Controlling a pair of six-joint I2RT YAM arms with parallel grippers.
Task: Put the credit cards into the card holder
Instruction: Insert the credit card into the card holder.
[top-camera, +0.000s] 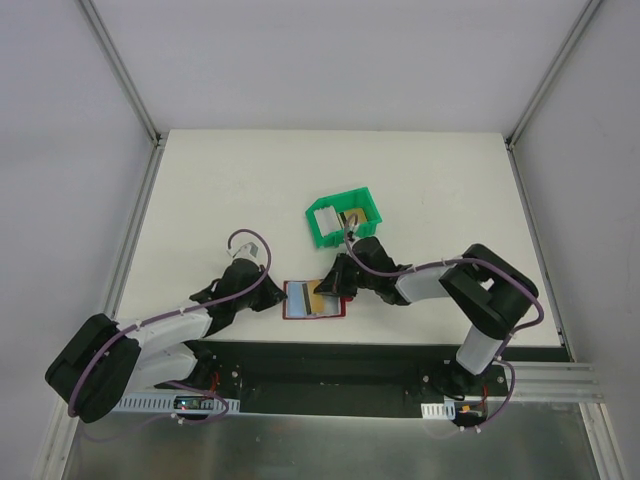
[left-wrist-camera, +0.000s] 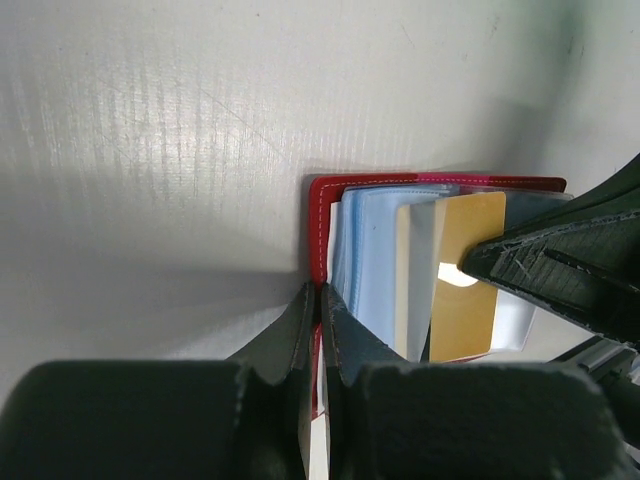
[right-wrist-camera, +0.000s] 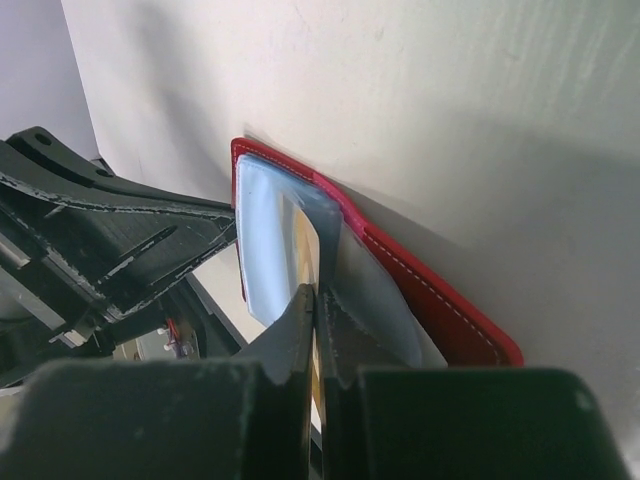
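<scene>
Left wrist shows left gripper (left-wrist-camera: 318, 300) pinching card holder (left-wrist-camera: 322, 215); right gripper (right-wrist-camera: 318, 305) pinches golden card (left-wrist-camera: 465, 295).

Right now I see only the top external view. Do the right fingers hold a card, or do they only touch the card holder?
Observer: The right wrist view shows the right fingers shut on a golden-yellow card, which lies against the pale blue pockets of the card holder.
Operator: And the other arm, what does it do?
Observer: The left wrist view shows the left fingers shut on the red edge of the holder's cover.
</scene>
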